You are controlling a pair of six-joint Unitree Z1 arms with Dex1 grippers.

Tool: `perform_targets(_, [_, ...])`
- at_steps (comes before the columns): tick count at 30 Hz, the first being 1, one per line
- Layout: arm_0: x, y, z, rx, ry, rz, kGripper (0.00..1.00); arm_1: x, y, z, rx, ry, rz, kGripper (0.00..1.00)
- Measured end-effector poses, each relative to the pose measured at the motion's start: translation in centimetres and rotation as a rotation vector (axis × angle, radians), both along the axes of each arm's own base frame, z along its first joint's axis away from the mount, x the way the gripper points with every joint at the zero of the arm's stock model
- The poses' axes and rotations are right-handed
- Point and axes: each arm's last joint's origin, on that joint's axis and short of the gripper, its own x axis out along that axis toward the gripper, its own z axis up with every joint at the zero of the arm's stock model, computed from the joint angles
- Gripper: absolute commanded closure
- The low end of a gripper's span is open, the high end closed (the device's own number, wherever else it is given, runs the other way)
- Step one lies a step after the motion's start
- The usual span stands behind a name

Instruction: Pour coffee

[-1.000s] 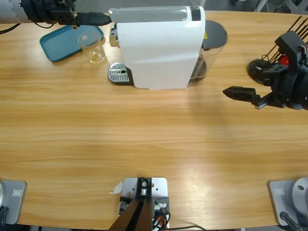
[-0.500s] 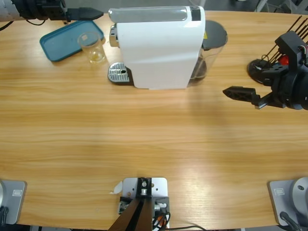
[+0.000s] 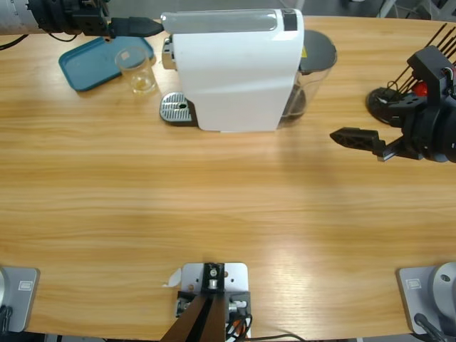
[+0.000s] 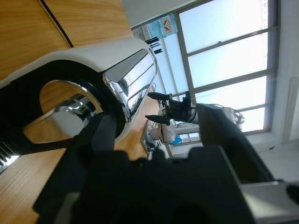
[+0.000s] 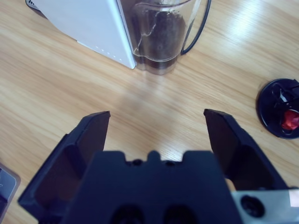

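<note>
White boxy coffee machine (image 3: 231,68) at 12 o'clock; clear empty glass (image 3: 136,70) & teal tray (image 3: 85,65) at 10; black grippers at 11 (image 3: 146,28) & 3 (image 3: 350,136).

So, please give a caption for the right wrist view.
Open right gripper hovers over the table, facing the coffee machine and its water tank.

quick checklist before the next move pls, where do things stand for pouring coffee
1. Glass under the spout: not ok, it stands beside the machine, left of the drip tray.
2. Glass upright: ok.
3. Coffee in the glass: not ok, it looks empty.
4. Left gripper at the machine's front top: ok; jaws cannot tell.
5. Right gripper clear of the work: ok, open over bare table.
6. Water tank filled: cannot tell.
</note>
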Motion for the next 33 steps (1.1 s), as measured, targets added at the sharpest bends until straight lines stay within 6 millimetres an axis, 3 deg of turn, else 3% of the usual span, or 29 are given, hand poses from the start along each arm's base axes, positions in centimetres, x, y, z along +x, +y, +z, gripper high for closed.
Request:
perform_targets(3, [0.0,0.0,0.1,-0.001,0.004,0.001,0.358,0.0,0.0,0.0,-0.001,-0.001,-0.001,0.105])
perform_targets(33, [-0.4,0.1,1.3,-0.017,0.022,0.007,0.358,0.1,0.1,-0.2,-0.008,0.006,-0.002,0.105])
